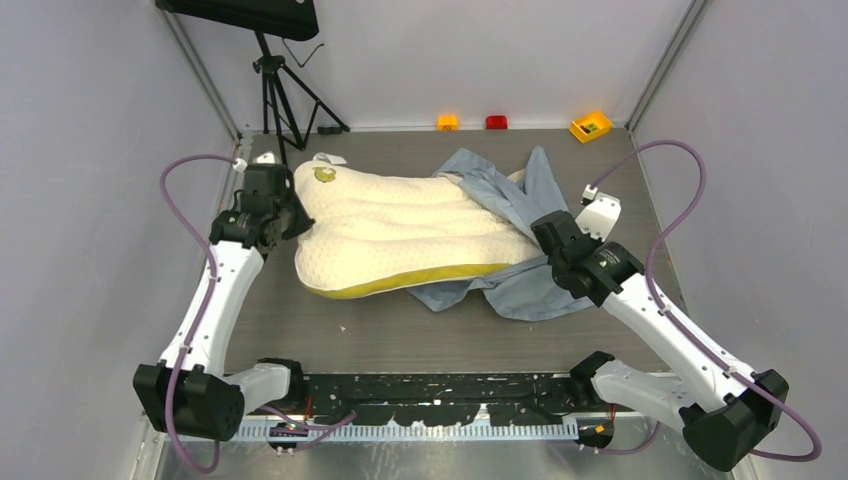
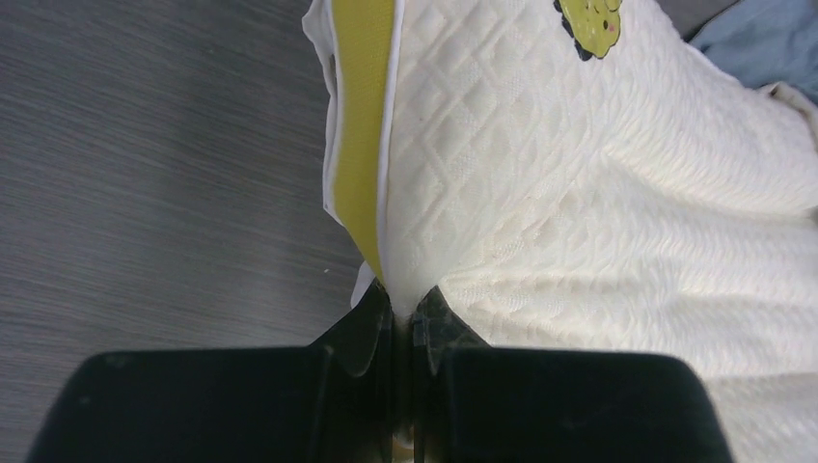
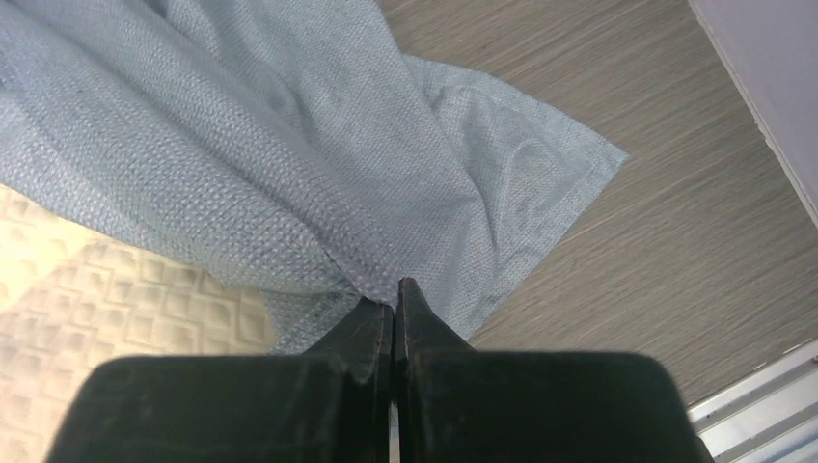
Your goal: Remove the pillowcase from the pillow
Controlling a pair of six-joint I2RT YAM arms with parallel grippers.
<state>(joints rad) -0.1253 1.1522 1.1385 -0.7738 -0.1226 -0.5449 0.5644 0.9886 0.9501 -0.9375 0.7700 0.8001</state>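
From the overhead view I see the pillow [image 1: 400, 235] held up over the middle of the bench [image 1: 330, 330], its long side running left to right, with most of its cream quilted top bare. The pillowcase [image 1: 530, 285] is bunched at the pillow's right end. Grey-blue fabric drapes over that end from the far side and spreads flat onto the bench along the pillow's near right edge. A small patch of cream peeks out past the cloth at the far right. The yellow-green emblem [image 1: 325, 174] sits at the pillow's far left corner. My left tool [image 2: 405, 313] is at the pillow's left end. On its wrist camera the fingers are pressed together on a fold of the pillow's edge, right where the yellow side band [image 2: 362, 145] meets the quilted face. My right tool [image 3: 395, 294] is at the opposite end. Its fingers are closed tight, pinching a gathered ridge of the pillowcase, with the cloth fanning away from the tips. Part of it lies over the quilted pillow on the left and part over bare bench on the right. Along the back wall stand a black tripod [image 1: 275, 90], a small orange block [image 1: 447, 122], a red block [image 1: 496, 122] and a yellow box [image 1: 590, 126], all well apart from the pillow.
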